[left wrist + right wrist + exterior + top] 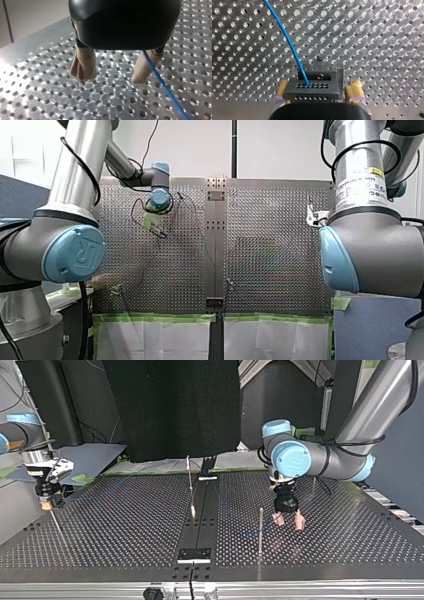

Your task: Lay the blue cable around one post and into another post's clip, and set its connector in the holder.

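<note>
Right gripper (pixel 318 85) sat closest to its wrist lens, yellow pads (pixel 355 87) clamped on either side of the dark connector (pixel 312 91), so it was pinching it. The blue cable (pixel 287 40) left the connector's holed face and curved away over the perforated table (pixel 374 37). Left gripper (pixel 109 80) hung just over the table, beige pads (pixel 83 66) spread, nothing between them. The cable ran just beside one pad, outside the gap; touching or not, couldn't tell. In the top view a thin post (pixel 260 530) stood near the left gripper and a second post (pixel 190 485) stood further back at the middle strip. The right gripper was well apart, at that view's left edge.
</note>
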`<state>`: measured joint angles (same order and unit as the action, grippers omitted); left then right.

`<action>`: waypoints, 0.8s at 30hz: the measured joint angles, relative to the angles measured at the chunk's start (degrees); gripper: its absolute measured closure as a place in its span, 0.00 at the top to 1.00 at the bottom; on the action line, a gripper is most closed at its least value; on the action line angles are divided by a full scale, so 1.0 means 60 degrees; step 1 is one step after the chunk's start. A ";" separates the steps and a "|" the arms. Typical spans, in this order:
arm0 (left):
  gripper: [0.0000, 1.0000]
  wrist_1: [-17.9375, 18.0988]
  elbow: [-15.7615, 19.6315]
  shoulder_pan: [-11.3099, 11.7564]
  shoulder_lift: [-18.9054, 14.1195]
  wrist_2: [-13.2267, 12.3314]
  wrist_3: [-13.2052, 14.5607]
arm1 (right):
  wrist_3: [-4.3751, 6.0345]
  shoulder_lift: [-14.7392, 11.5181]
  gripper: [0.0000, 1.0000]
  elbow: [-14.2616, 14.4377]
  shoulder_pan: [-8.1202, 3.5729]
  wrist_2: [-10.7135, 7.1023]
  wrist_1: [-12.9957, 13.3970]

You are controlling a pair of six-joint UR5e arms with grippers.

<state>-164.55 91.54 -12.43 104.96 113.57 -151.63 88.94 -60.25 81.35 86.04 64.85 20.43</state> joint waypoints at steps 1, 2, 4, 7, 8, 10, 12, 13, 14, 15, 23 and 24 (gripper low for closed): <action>1.00 -0.0030 0.0000 -0.0013 -0.0030 0.0060 -0.0010 | 0.0001 0.0001 1.00 0.0000 0.0000 0.0001 0.0000; 1.00 -0.0069 0.0000 -0.0028 -0.0058 0.0117 -0.0013 | 0.0000 0.0000 1.00 0.0000 0.0000 0.0000 0.0000; 1.00 -0.0134 0.0001 -0.0056 -0.0081 0.0142 -0.0004 | 0.0001 0.0000 1.00 0.0000 0.0000 0.0000 0.0001; 1.00 -0.0231 0.0002 -0.0113 -0.0096 0.0038 0.0017 | 0.0000 0.0000 1.00 0.0000 0.0000 0.0000 0.0000; 1.00 -0.0253 0.0003 -0.0132 -0.0098 -0.0021 0.0014 | 0.0000 0.0000 1.00 0.0000 0.0000 0.0000 0.0000; 1.00 -0.0275 0.0003 -0.0161 -0.0101 -0.0116 0.0012 | 0.0001 0.0000 1.00 0.0000 0.0000 0.0000 0.0000; 1.00 -0.0298 0.0003 -0.0206 -0.0103 -0.0242 0.0018 | 0.0000 0.0000 1.00 -0.0001 0.0000 0.0000 0.0000; 1.00 -0.0314 0.0003 -0.0230 -0.0105 -0.0290 0.0022 | 0.0000 0.0000 1.00 0.0000 0.0000 0.0000 0.0000; 1.00 -0.0347 0.0003 -0.0262 -0.0109 -0.0331 0.0025 | 0.0000 0.0000 1.00 0.0000 0.0000 0.0000 0.0000; 1.00 -0.0382 0.0003 -0.0285 -0.0111 -0.0346 0.0025 | 0.0000 0.0000 1.00 -0.0001 0.0001 0.0001 0.0000; 1.00 -0.0646 0.0013 -0.0434 -0.0145 -0.0152 0.0032 | 0.0001 0.0000 1.00 0.0000 0.0000 0.0000 0.0000; 1.00 -0.0664 0.0016 -0.0443 -0.0158 -0.0086 0.0038 | 0.0000 0.0000 1.00 0.0000 0.0000 0.0000 0.0000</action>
<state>-168.53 91.64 -15.09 104.01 113.06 -151.40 88.94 -60.25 81.35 86.04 64.85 20.43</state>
